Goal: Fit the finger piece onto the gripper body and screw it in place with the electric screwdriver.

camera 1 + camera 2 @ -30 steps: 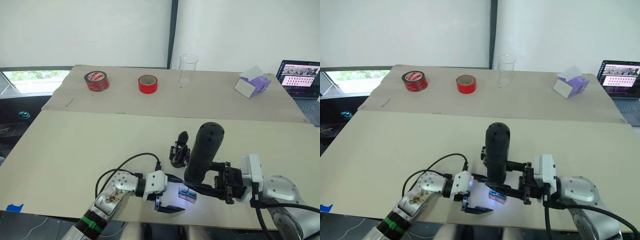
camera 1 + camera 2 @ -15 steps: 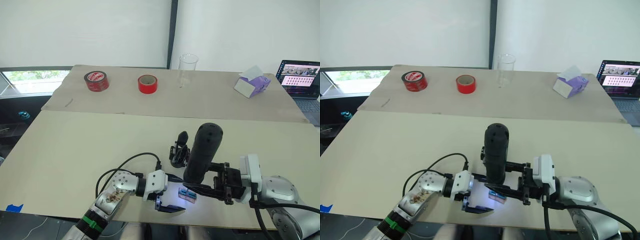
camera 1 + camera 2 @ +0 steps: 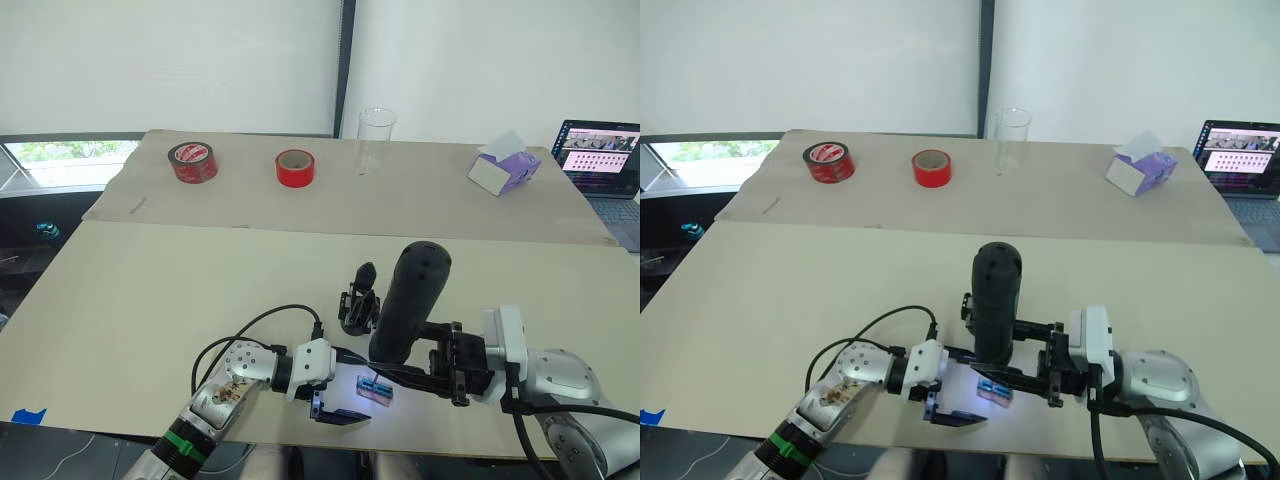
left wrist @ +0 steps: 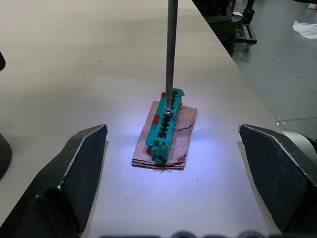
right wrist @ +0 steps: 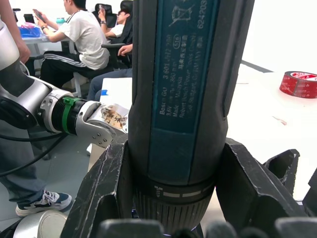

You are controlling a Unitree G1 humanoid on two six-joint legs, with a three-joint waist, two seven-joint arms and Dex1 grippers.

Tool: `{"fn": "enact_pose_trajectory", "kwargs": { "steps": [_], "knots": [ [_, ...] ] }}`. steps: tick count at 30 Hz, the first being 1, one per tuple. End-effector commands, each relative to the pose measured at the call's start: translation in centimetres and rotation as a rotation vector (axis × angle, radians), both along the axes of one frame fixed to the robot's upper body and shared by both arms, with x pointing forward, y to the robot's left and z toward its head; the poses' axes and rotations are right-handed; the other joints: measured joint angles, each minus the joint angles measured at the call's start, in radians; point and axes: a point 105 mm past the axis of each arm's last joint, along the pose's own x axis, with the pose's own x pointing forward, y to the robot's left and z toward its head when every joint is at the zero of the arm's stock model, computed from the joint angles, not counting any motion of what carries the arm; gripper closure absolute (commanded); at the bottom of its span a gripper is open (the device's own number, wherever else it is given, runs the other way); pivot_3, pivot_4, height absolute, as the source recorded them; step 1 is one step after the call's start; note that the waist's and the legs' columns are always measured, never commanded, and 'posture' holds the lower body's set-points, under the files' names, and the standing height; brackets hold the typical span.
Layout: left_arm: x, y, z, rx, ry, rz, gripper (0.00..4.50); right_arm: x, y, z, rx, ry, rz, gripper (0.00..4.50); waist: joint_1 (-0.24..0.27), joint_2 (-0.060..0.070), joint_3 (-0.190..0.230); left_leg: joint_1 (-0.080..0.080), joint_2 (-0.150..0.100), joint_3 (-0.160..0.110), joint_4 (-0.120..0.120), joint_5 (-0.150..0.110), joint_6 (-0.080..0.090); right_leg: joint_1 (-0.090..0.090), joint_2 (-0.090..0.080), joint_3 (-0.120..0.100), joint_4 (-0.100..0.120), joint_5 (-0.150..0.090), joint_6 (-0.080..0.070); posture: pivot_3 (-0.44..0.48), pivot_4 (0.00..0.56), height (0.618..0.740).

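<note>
**Bit may slip off the screw**

Right pincer [image 3: 425,365] clamped on the screwdriver [image 3: 408,302], held upright, bit [image 4: 171,54] down on a screw [image 4: 168,113] in the green holder [image 4: 165,130] on its cardboard scrap near the counter [image 3: 150,290] front edge. Left pincer [image 4: 173,163] spread wide either side of the holder, touching nothing. Gripper body [image 3: 358,302] just behind, unheld. Finger piece not made out. Risks, judged: tilted tool skidding off; unpinned holder shifting or tipping; screw dropping on lift.
</note>
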Motion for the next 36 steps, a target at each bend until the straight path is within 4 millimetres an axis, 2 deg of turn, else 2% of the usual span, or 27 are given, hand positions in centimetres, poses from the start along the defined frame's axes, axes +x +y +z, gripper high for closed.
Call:
{"fn": "enact_pose_trajectory", "kwargs": {
  "steps": [1,36],
  "knots": [
    [0.12,-0.29,0.55,-0.012,-0.019,-0.006,0.03,-0.34,-0.11,1.29,0.024,-0.058,0.018,2.59,0.000,0.000,0.000,0.000,0.000,0.000,0.000,0.000,0.000,0.000,0.000,0.000,0.000,0.000,0.000,0.000,0.150,0.740],
    [0.01,-0.23,0.36,-0.009,-0.015,-0.003,0.03,-0.30,0.20,0.65,0.006,-0.043,0.023,2.59,0.000,0.000,0.000,0.000,0.000,0.000,0.000,0.000,0.000,0.000,0.000,0.000,0.000,0.000,0.000,0.000,0.150,0.740]
  ]
}}
